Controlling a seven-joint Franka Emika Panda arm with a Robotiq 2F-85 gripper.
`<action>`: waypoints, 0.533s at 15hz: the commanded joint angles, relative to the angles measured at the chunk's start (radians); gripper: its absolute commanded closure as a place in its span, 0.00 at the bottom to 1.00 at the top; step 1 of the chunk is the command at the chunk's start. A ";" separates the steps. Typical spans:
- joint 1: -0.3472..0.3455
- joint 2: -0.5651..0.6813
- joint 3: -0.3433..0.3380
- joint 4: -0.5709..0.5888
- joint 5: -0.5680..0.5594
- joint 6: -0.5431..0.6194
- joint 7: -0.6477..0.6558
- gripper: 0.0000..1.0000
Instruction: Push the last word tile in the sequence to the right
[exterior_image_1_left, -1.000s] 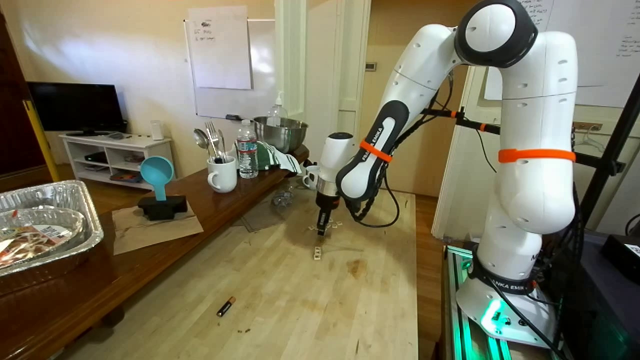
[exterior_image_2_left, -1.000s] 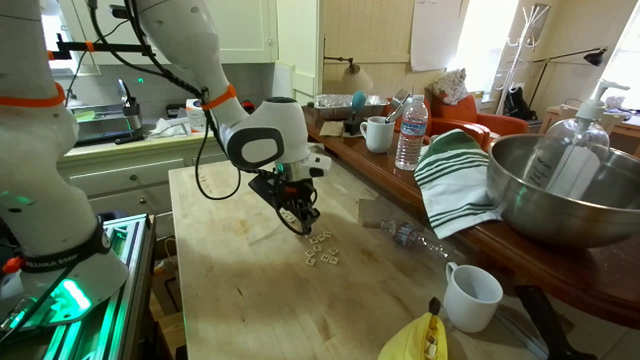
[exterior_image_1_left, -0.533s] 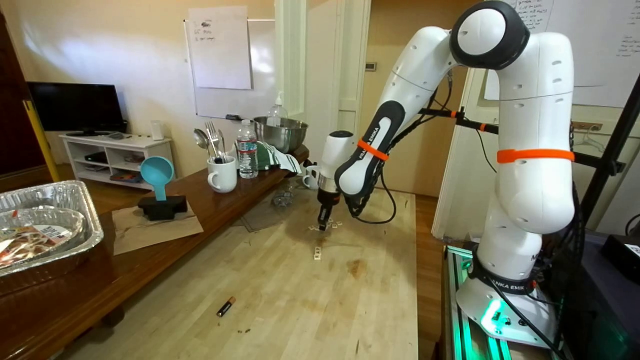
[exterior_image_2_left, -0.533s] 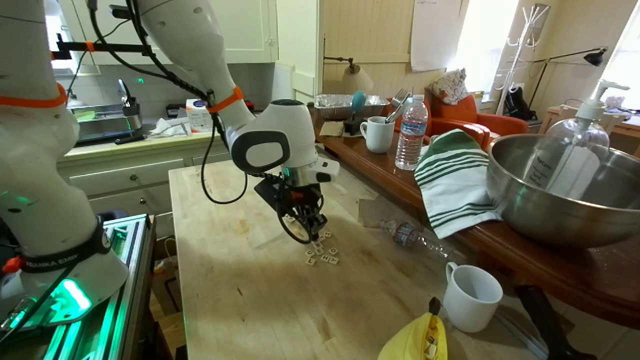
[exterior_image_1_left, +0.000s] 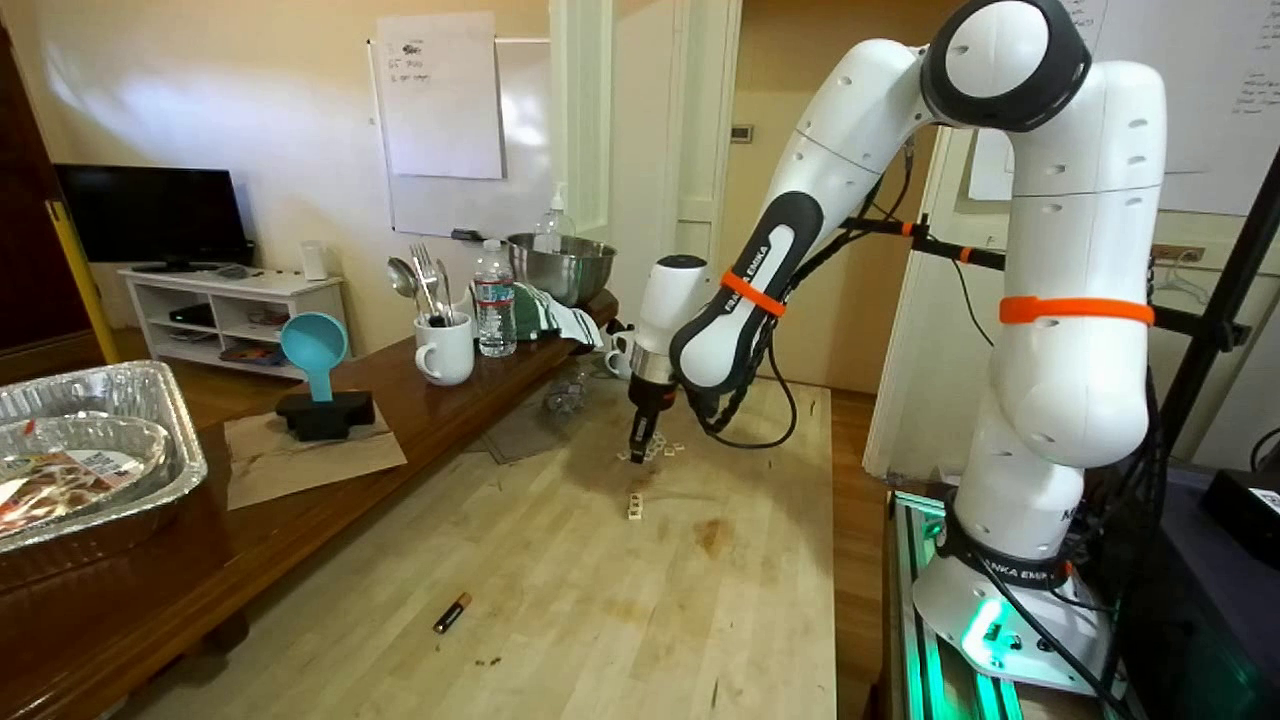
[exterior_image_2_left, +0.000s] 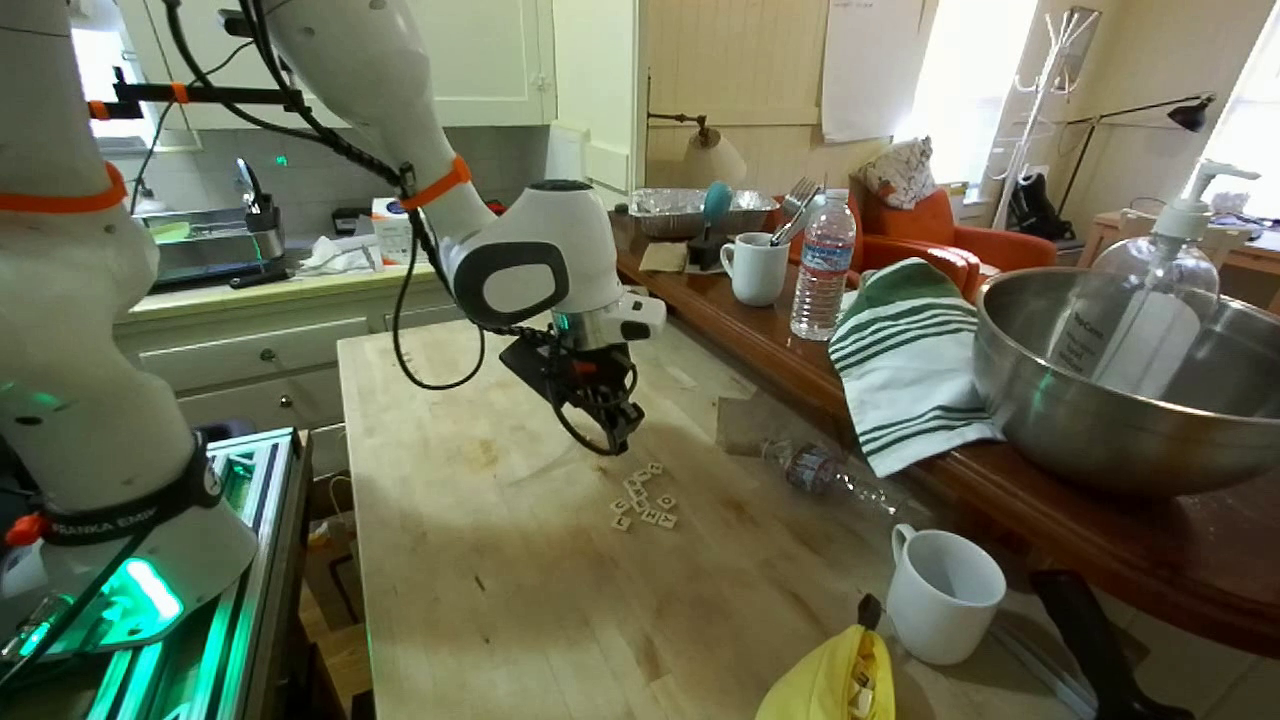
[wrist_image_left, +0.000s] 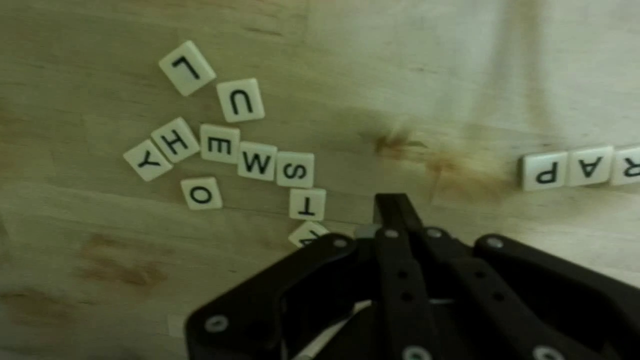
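The pincer (wrist_image_left: 397, 205) is hanging low, jaws pressed together, seemingly gripping nothing. In the wrist view, a row of tiles (wrist_image_left: 589, 166), probably the sequence, is lying rightward, running sideways; loose tiles (wrist_image_left: 257, 161) are crowding leftward.

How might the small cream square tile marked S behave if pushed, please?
The S tile lies flat, so it should probably slide rather than roll. It looks tiny, so likely light. Pushing toward the neighbouring cream square W tile may move both.
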 joint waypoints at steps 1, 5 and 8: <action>0.010 -0.078 0.060 -0.058 0.095 -0.051 -0.059 1.00; 0.034 -0.104 0.107 -0.077 0.203 -0.096 -0.105 0.73; 0.055 -0.113 0.118 -0.079 0.246 -0.125 -0.129 0.53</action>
